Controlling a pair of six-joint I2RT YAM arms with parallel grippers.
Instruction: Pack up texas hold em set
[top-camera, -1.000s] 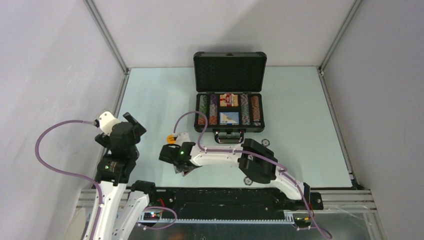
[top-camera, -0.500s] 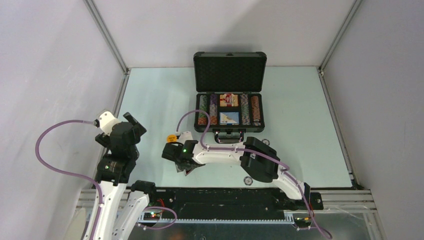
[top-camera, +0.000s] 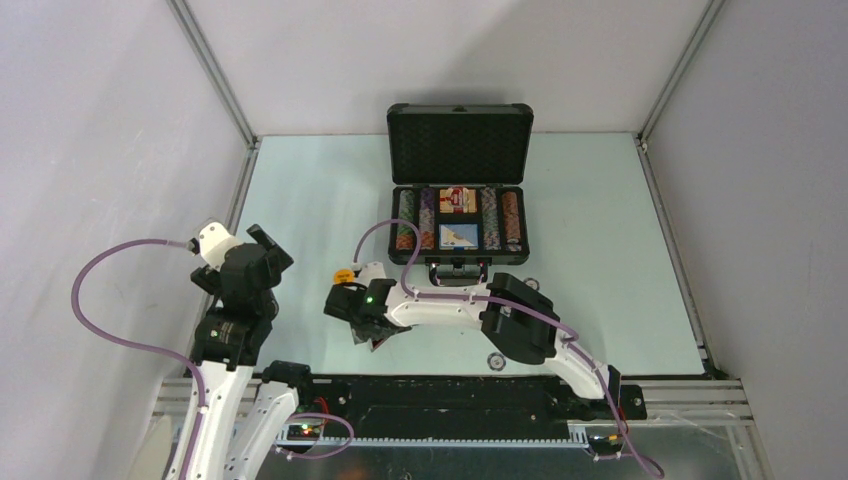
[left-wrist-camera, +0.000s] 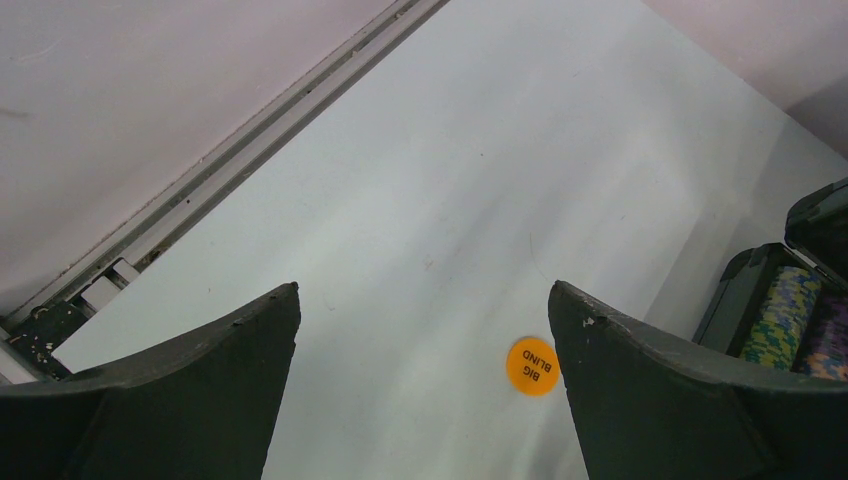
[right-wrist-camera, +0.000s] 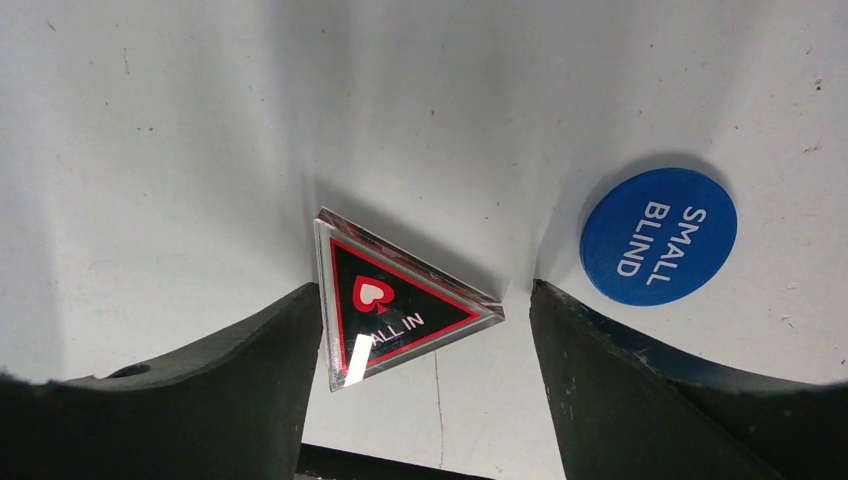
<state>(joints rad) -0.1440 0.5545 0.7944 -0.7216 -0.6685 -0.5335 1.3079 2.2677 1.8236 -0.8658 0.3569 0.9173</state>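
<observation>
- Top external view: dark grey briefcase (top-camera: 459, 143) open at the far middle of the table (top-camera: 600, 220), lid upright, handle toward the arms.
- In its tray, four rows of striped poker chips (top-camera: 405, 222) flanking two centre compartments; red card box (top-camera: 458, 199) in the far one, blue-faced box (top-camera: 459, 236) in the near one.
- Orange button (top-camera: 342, 276) flat on the table, near-left of the briefcase and apart from it, just beyond the right arm's wrist.
- Pale round button (top-camera: 496, 361) on the table close to the right arm's elbow, markings too small to read.
- Right gripper (top-camera: 366, 338) low over the table, left of the briefcase's handle.
- Right wrist view: jaws released, one on either side of the dark triangular marker (right-wrist-camera: 395, 305) marked ALL IN, not clamped on it; picture-left finger (right-wrist-camera: 250, 380) right at the marker's edge, contact impossible to tell; a sliver of table between the opposite corner and the other finger.
- Blue button (right-wrist-camera: 658, 236) marked SMALL BLIND flat on the table just beyond that other finger, apart from the marker.
- Left wrist view: left gripper (left-wrist-camera: 422, 292) released, jaws spread wide, raised above the table's left side; orange button, marked BIG BLIND, ahead near the picture-right finger; briefcase corner and chips at the picture's right edge.
</observation>
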